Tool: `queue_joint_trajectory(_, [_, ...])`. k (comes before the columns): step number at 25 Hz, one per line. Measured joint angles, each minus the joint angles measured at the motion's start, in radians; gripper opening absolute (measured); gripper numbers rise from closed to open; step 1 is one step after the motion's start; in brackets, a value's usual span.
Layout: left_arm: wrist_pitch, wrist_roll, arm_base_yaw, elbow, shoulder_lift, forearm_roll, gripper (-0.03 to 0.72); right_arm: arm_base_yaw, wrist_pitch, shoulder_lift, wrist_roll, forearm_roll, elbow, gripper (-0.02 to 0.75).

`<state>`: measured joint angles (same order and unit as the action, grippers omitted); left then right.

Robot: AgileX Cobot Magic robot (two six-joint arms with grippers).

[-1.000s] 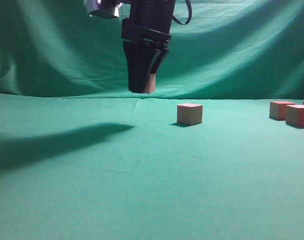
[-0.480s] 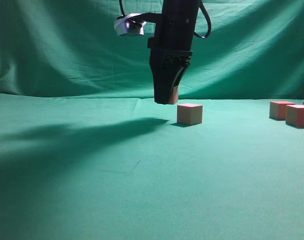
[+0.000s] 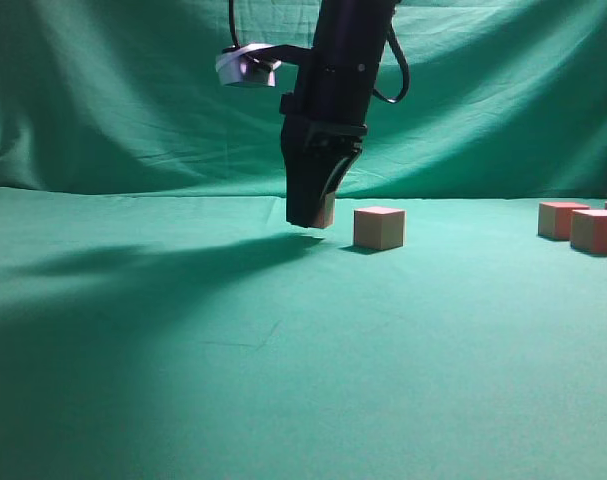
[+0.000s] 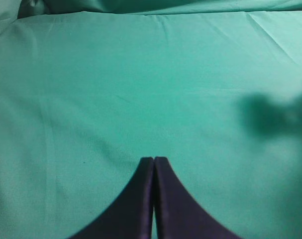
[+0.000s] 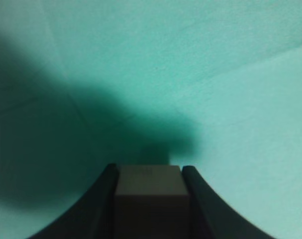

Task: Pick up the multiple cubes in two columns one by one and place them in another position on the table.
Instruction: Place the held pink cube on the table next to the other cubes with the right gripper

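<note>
- Evidently the right gripper (image 3: 309,212) pinches one cube (image 5: 150,191) by two opposite flat faces, just above the table (image 3: 283,380) and left of a lone cube (image 3: 379,227).
- Judging by its sharp edges and matte faces, the cube is probably light, rigid and not slippery; a centred pinch on parallel faces suits it.
- More cubes (image 3: 583,226) sit well apart at the right edge.
- Open cloth lies left and in front; only the lone cube crowds the right side.
- Left gripper (image 4: 154,160) hangs with fingers pressed together, empty.
</note>
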<state>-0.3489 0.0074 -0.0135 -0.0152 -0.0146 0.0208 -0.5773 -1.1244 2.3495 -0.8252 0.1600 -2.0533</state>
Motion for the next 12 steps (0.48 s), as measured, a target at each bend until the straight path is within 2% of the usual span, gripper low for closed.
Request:
queue_joint_trajectory(6, [0.0, 0.0, 0.0, 0.0, 0.0, 0.0, 0.0, 0.0, 0.037, 0.0, 0.0, 0.0, -0.004, 0.266])
queue_joint_trajectory(12, [0.0, 0.0, 0.0, 0.0, 0.0, 0.0, 0.0, 0.0, -0.007, 0.019, -0.001, 0.0, -0.006, 0.266])
